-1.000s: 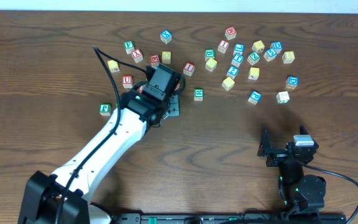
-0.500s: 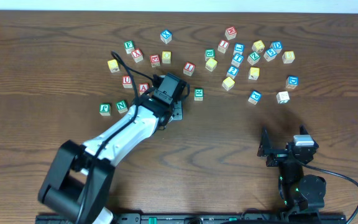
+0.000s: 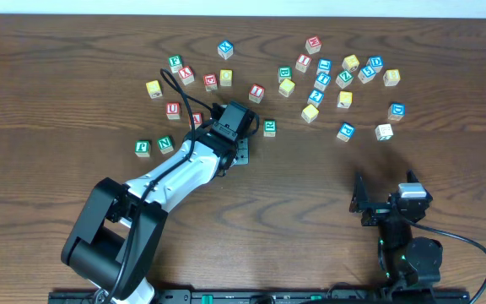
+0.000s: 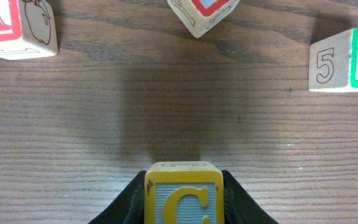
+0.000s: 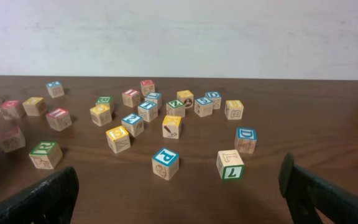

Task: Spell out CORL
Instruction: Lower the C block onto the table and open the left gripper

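The C cube (image 4: pixel 183 194), yellow-framed with a yellow letter on a pale face, sits clamped between the jaws of the left gripper (image 4: pixel 183 186), one dark finger pressed to each side. Whether it is lifted or resting on the wood cannot be told from the wrist view. It is near the middle of the counter (image 3: pixel 327 211), just on the near side of the left-hand group of blocks.

Around it lie a red-lettered A cube (image 4: pixel 14 28) to the upper left, a tilted red-faced cube (image 4: pixel 204 14) straight ahead and a green-faced cube marked 5 (image 4: pixel 347 59) to the right, all apart from the C.

The loose cubes (image 3: pixel 327 84) are scattered along the far half of the counter, none lined up into a word. The O, R and L presumably lie among them.

The right gripper (image 5: pixel 180 186) is held up at the near right edge, its jaws spread wide with nothing between them, facing the right-hand scatter.

By my reading the task is barely begun: the first letter is in hand but not placed, and three more must be found, fetched and set beside it in order.
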Robot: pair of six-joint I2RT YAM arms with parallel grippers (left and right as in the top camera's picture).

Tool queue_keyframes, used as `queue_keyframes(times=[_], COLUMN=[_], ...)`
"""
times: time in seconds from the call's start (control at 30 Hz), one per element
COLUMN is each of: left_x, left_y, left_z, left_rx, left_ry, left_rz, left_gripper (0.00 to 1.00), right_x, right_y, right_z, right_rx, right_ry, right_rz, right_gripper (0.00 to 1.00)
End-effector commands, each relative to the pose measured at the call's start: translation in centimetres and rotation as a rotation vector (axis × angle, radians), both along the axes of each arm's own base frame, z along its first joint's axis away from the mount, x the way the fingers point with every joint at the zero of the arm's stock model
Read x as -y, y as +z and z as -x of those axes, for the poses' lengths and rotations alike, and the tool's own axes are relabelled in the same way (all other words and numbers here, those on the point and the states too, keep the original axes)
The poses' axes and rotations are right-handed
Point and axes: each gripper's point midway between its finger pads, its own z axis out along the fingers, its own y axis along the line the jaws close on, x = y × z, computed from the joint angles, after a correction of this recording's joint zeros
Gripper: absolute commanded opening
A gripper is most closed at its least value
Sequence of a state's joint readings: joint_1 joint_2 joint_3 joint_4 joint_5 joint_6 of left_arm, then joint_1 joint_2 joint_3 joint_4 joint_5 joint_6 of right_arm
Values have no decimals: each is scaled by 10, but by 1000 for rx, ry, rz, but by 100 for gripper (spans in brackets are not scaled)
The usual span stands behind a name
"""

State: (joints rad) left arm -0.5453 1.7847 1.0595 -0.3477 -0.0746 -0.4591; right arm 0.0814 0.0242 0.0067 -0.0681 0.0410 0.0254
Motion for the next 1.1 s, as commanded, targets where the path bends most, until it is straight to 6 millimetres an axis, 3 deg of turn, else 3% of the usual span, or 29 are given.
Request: queue_keyframes(times=[0.0,1.07], left_x=[-2,-9], left_y=[-4,-24], left_z=[0,12], left_rx=[5,-5], left_ry=[-15,-33], left_rz=[-24,-38], left_gripper=[8,8], right_x=[1,1], right_y=[0,0], right_z=[0,0], right_rx=[0,0], right_ry=[-6,-6], right_rz=[4,4], right_gripper=[99,99])
